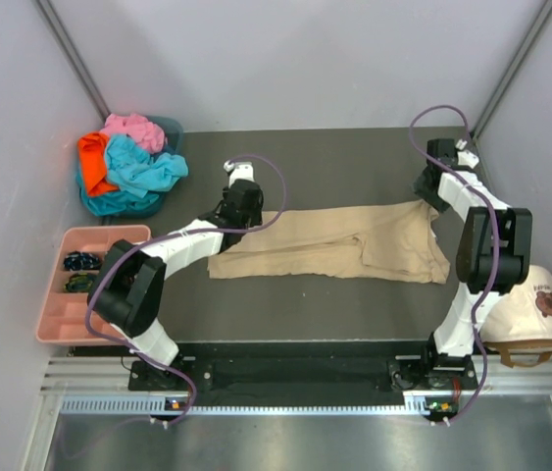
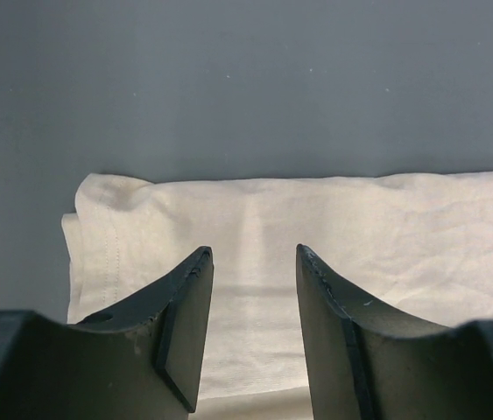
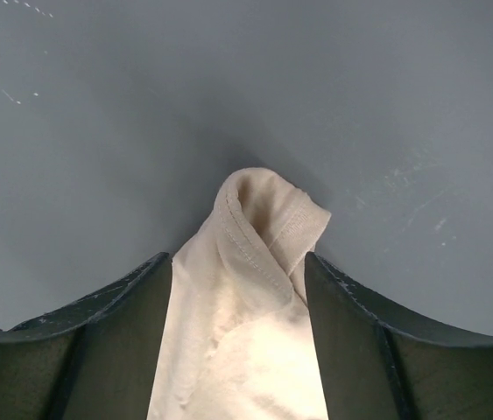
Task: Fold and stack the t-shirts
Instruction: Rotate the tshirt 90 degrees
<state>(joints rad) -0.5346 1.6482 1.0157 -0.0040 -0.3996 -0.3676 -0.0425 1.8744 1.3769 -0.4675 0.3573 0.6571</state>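
Observation:
A large tan t-shirt (image 1: 334, 245) lies folded into a long band across the dark table. My left gripper (image 1: 244, 218) hovers over its far left corner. In the left wrist view that gripper (image 2: 255, 254) is open, and the flat cloth (image 2: 360, 227) shows below the gap. My right gripper (image 1: 432, 202) is at the shirt's far right corner. In the right wrist view a bunched, hemmed corner (image 3: 268, 219) lies below the gap between its fingers, while the gripper (image 3: 238, 262) still stands wide. Turquoise (image 1: 143, 167), orange (image 1: 92, 157) and pink (image 1: 133, 128) t-shirts lie heaped at the back left.
The heap sits in a teal basket (image 1: 109, 205) against the left wall. A pink compartment tray (image 1: 104, 237) with small dark items is at the left edge. A cream bag (image 1: 530, 309) lies beside the right arm's base. Grey walls close in on both sides.

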